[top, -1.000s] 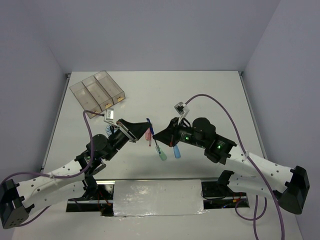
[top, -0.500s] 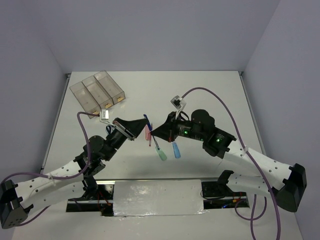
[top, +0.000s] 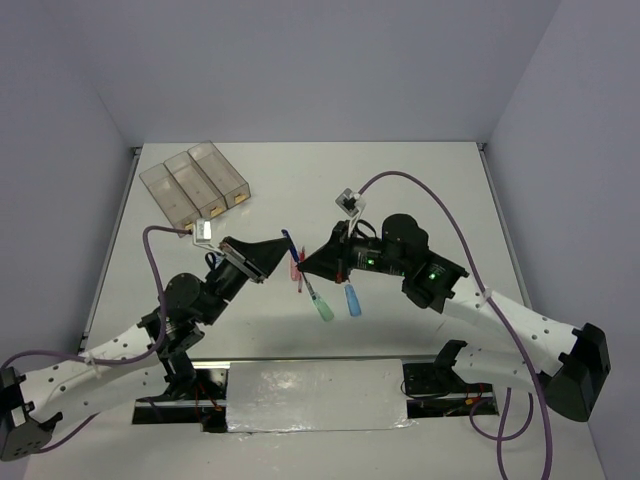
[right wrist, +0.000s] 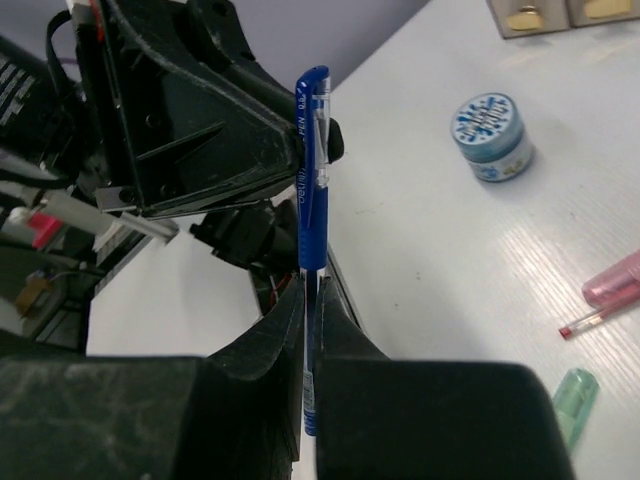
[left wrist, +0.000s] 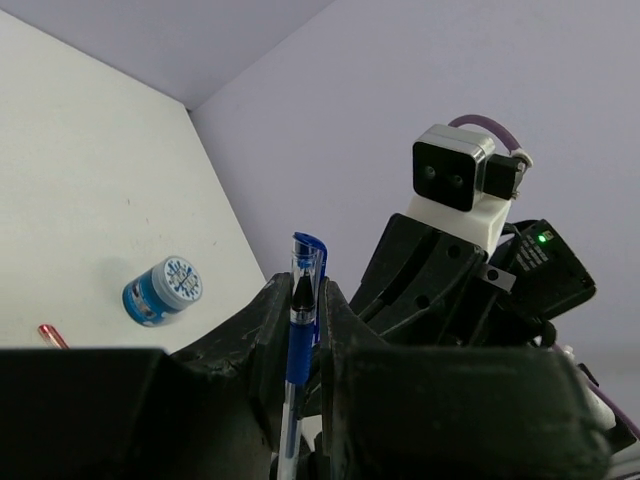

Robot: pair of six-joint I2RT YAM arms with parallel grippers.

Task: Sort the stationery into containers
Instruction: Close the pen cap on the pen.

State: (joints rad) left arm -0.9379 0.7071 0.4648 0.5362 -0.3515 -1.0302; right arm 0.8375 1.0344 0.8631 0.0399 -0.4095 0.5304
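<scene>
A blue pen (top: 287,247) stands upright between my two grippers above the table's middle. My left gripper (top: 273,257) is shut on it, and the pen shows between its fingers in the left wrist view (left wrist: 299,320). My right gripper (top: 304,266) faces it and is shut on the same pen (right wrist: 312,180). A pink bar (top: 296,268), a red pen (right wrist: 592,319), a green bar (top: 324,310) and a blue bar (top: 353,300) lie on the table below. One small jar (left wrist: 163,290) stands near the left arm. The three clear bins (top: 195,180) are at the far left.
The table's left edge and side wall run close to the bins. The right arm's purple cable (top: 440,215) arcs over the right half of the table. The small jar also shows in the right wrist view (right wrist: 489,135).
Both grippers, with the blue pen between them, have moved a little to the left and away from the arm bases. The bars on the table have not moved.
</scene>
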